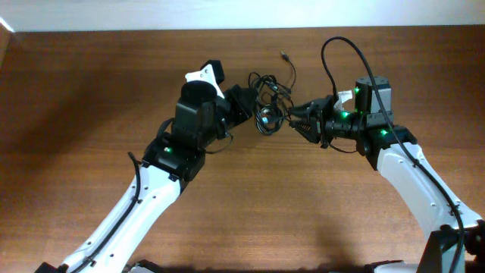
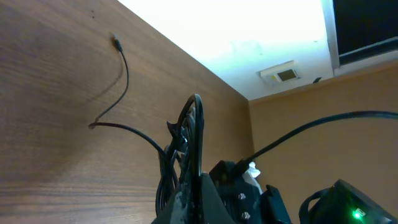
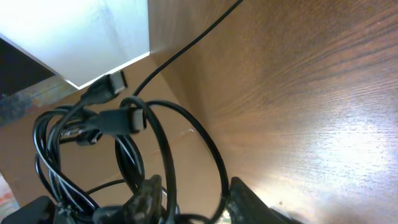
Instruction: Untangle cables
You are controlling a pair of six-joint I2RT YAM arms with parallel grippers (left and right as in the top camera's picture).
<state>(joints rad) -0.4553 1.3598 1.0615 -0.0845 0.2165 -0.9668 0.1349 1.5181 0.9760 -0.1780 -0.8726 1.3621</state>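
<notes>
Black cables (image 1: 269, 106) formed a tangled bundle between the two claws, over the far half of the brown wooden table (image 1: 114, 76). The left claw (image 1: 244, 102) was closed on the bundle's left side, with cords rising from its tips. The right claw (image 1: 292, 115) met the bundle's right side. Its fingers (image 3: 249, 199) stood apart with cord loops running between them, and a clamping grip could not be confirmed. One loose plug (image 1: 283, 54) lay on the table beyond the bundle.
</notes>
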